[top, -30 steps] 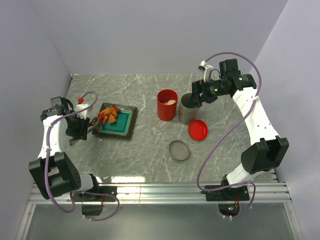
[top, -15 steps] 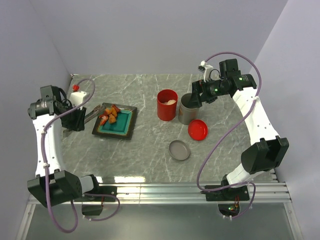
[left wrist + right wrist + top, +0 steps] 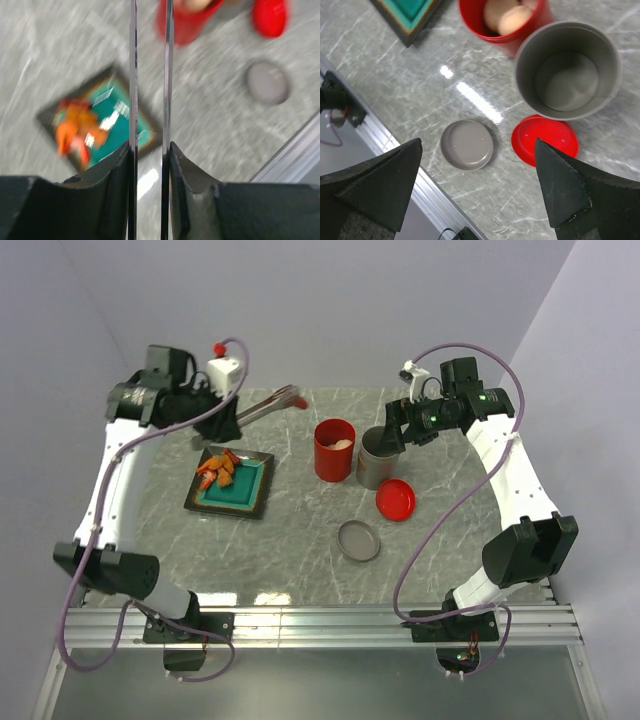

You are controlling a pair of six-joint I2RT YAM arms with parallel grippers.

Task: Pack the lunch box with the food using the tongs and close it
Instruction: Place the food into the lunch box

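Left fingers (image 3: pixel 116 176) rose, clamping 1 tongs (image 3: pixel 133 75); right fingers (image 3: pixel 375 181) spread; 1 red lid (image 3: pixel 545 138), 1 grey lid (image 3: pixel 466 145).

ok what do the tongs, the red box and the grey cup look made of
Tongs: likely metal; thin grey arms with bright, mirror-like edges in the left wrist view.
Red box: probably plastic; uniform bright red, with a smooth, softly glossy wall.
Grey cup: unclear, either matte plastic or brushed metal; dull even grey with no sharp reflections.
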